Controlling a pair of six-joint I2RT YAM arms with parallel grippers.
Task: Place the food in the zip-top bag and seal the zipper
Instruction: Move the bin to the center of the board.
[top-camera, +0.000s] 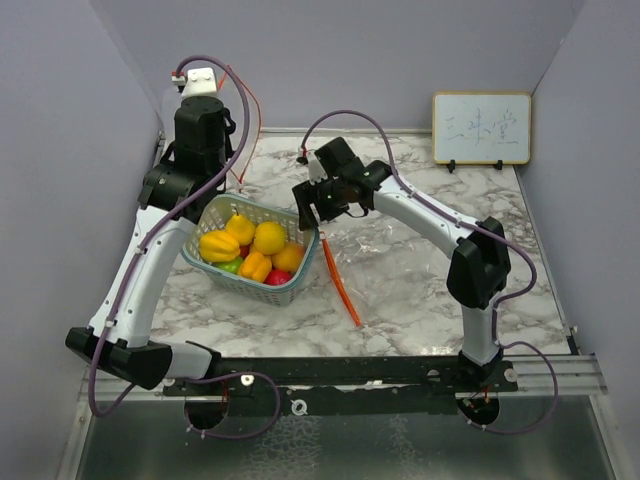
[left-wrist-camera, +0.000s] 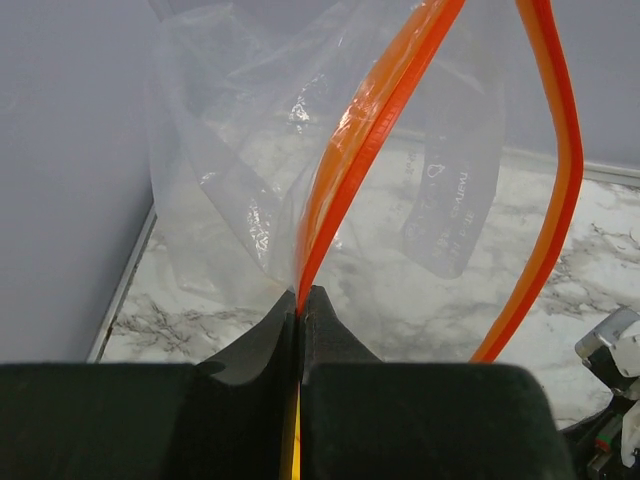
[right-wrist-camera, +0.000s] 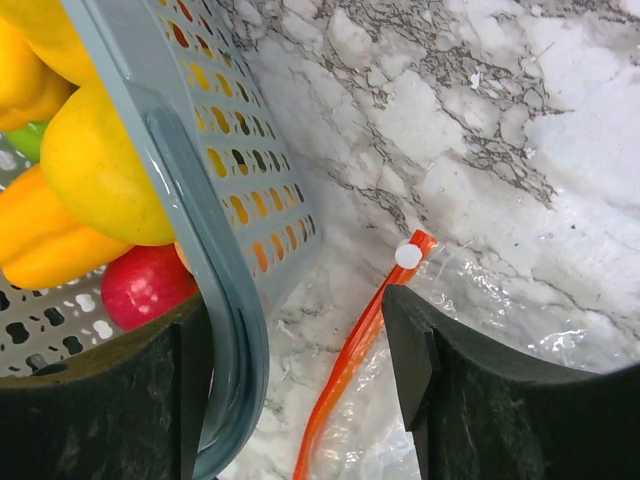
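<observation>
Left gripper clenched on orange zipper near tabletop's back-left corner. Right gripper spread wide, straddling basket wall, food inside.

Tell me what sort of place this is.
Most likely a robot test booth in a lab: plain grey walls box in a marble-patterned tabletop, a dark mounting rail edges its near side, and a small whiteboard stands at the back.

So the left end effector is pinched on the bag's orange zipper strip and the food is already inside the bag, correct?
Not quite. The food sits in the pale blue basket, not inside the bag; the top external view shows it. The left end effector is indeed pinched on the orange zipper strip.
</observation>
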